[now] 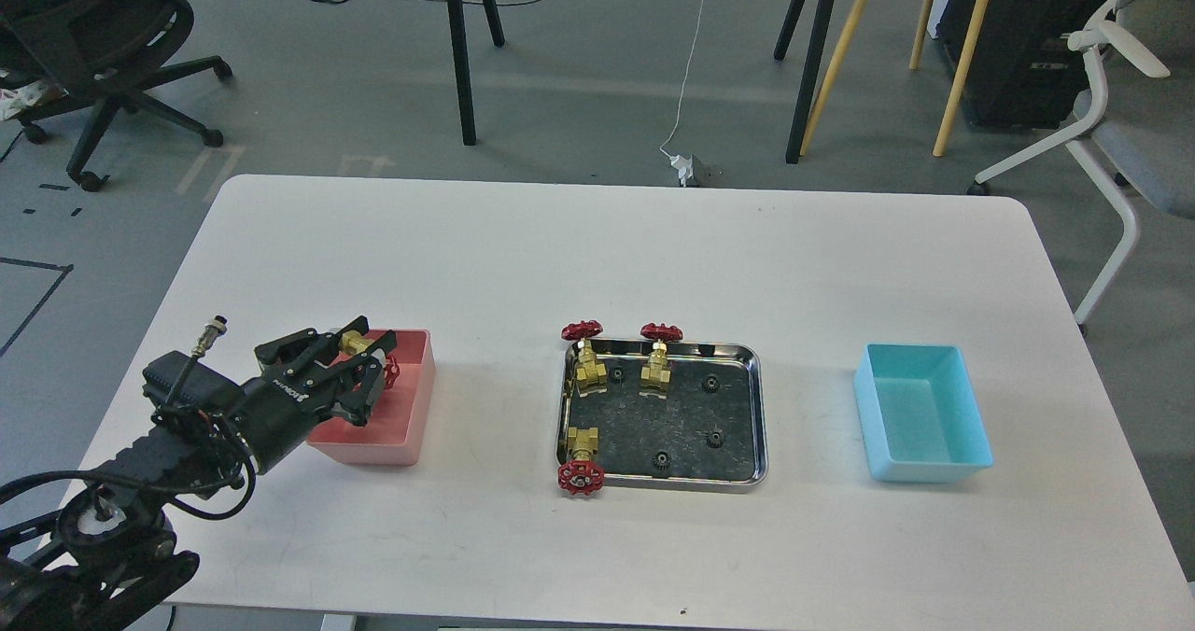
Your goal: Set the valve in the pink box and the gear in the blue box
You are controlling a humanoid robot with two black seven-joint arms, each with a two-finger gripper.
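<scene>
Left gripper sits over the pink box w/ a valve between its fingers, blocking that bin's near-left half; right half of the bin open from above. Steel tray mid-table: three valves crowd its left side, two lying at the back-left, one lying at the front-left corner w/ wheel over the rim. Small gears sit apart on the right half, approach from above free there. Blue box unobstructed. Table bare behind the tray & between tray and bins.

Scene is evenly and brightly lit from overhead; only soft, short shadows are cast on the white bench. Mild glare is seen on the steel tray rim. Focus is sharp throughout.
</scene>
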